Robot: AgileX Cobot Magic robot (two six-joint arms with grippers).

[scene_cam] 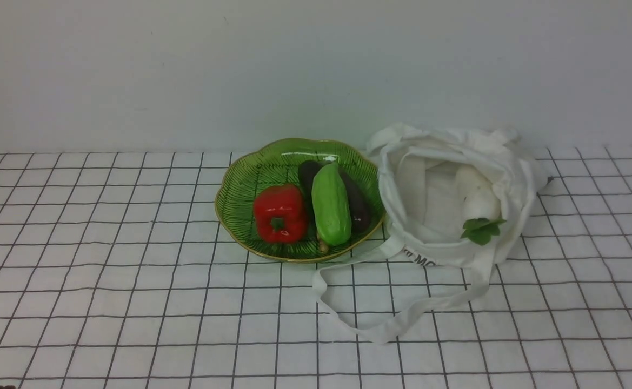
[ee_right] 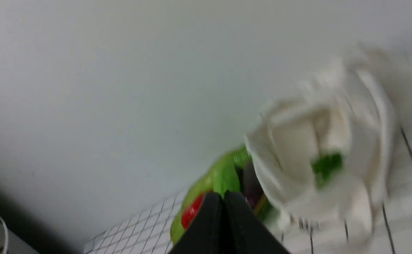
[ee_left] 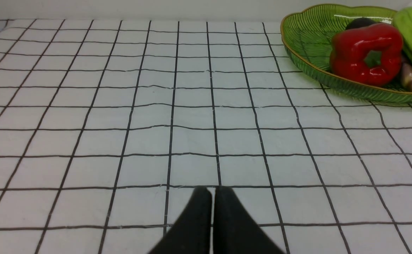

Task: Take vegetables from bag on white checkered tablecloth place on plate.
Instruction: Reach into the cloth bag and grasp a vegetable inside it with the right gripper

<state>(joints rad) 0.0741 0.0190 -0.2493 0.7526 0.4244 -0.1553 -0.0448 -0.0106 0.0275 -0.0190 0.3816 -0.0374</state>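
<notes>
The white cloth bag (scene_cam: 505, 162) lies open on the checkered tablecloth (scene_cam: 105, 302), right of the green plate (scene_cam: 240, 183). The white radish (scene_cam: 476, 195) with green leaves (scene_cam: 480, 229) lies inside the bag. In the blurred right wrist view the bag (ee_right: 290, 141) and the leaves (ee_right: 327, 165) show ahead of my right gripper (ee_right: 223, 194), which is shut and empty. My left gripper (ee_left: 213, 192) is shut and empty above bare tablecloth, well short of the plate (ee_left: 304, 38). Neither gripper shows in the front view.
The plate holds a red bell pepper (scene_cam: 279, 213), a light green cucumber (scene_cam: 331, 204) and a dark eggplant (scene_cam: 354, 200). The bag's long strap (scene_cam: 359, 321) loops forward on the cloth. A plain wall stands behind the table.
</notes>
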